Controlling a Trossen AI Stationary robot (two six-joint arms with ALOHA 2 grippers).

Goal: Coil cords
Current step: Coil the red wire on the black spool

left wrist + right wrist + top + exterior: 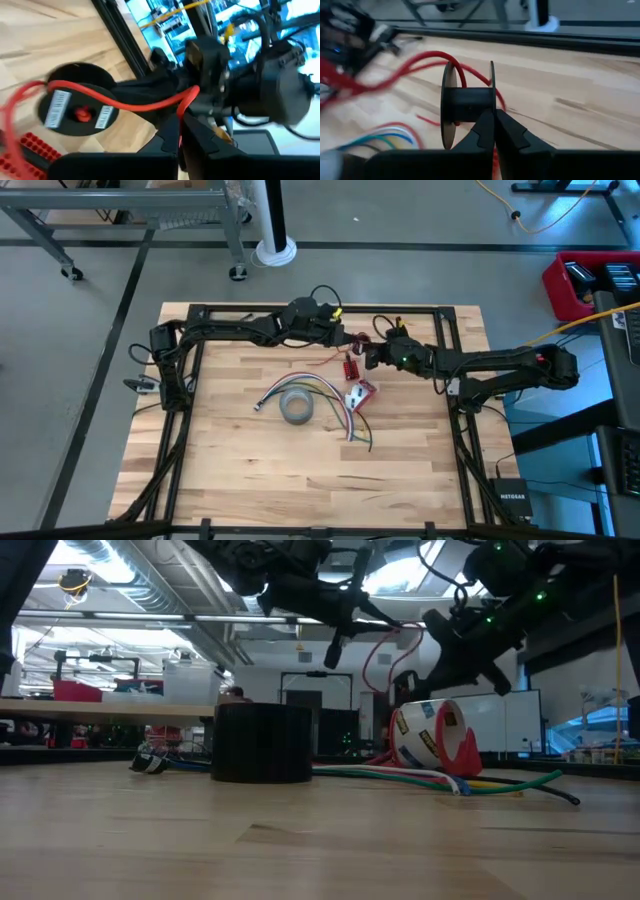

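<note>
Red wire (427,59), thin and springy, runs in a loose arc above the far middle of the tabletop (250,470), at about twelve o'clock from the grey tape roll (296,408).

Going left to right in the overhead view: the left gripper (340,333) reaches in from nine o'clock, jaws clenched, and its wrist view shows the red wire passing right at its fingertips, so it appears to be pinching the wire. Just beside it, at three o'clock, the right gripper (372,356) has its jaws clenched on one flange of a small black spool (468,105), with the wire looping around the core between the two flanges. Both grippers hang above the tabletop.

Below them, at six o'clock, lie a fan of multicoloured cords (325,392) spreading past the tape roll, a red perforated block (351,366), and a red-and-white tape dispenser (360,393).

The wire looks light, slick and inclined to spring off. It probably wants a pinch close to the spool and steady tension. The spool is rigid and can be held by a flange.
</note>
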